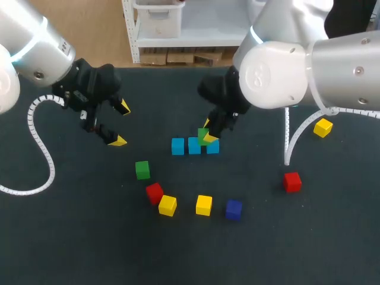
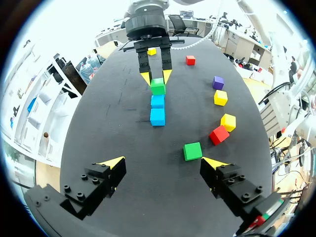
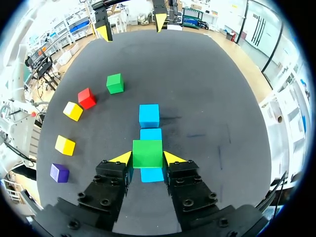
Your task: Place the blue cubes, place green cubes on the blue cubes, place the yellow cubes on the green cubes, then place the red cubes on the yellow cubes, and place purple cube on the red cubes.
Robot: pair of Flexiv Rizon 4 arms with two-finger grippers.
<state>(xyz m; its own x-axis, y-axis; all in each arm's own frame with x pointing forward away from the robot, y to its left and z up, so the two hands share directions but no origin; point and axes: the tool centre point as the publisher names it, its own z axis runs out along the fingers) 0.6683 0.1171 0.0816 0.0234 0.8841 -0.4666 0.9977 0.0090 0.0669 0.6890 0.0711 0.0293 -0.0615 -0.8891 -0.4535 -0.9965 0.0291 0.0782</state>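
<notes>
Around the blue row: three blue cubes (image 1: pixel 194 145) are lying side by side in one line near the middle of the dark desk (image 1: pixel 71 249). Bare desk is lying open on the row's far side and to its left, while loose cubes are taking up the side nearer the robot.
Right arm: it is standing bent over the row from the right side, with the right end effector (image 1: pixel 208 130) hanging over the row's right-hand part.
Right end effector grip: its yellow-tipped fingers are pinching a green cube (image 3: pixel 147 153) from two sides. The cube is sitting over the row's right-hand part, and I cannot tell whether it is touching the blue beneath.
Left arm: it is hanging well to the left of the row, with the left end effector (image 1: pixel 120 123) over bare desk.
Left end effector grip: its fingers are standing spread wide, holding nothing.
Loose cubes nearer the robot than the row: a second green cube (image 1: pixel 142 170) is lying left of the row's left end. Farther from the row, a near red cube (image 1: pixel 154 192), a first yellow cube (image 1: pixel 167 205), a second yellow cube (image 1: pixel 203 205) and a purple cube (image 1: pixel 233 209) are forming a loose curve, the red and the first yellow just beside each other.
Cubes right of the row: a far red cube (image 1: pixel 291 181) and a far yellow cube (image 1: pixel 323 127) are lying well apart from the row and from each other.
</notes>
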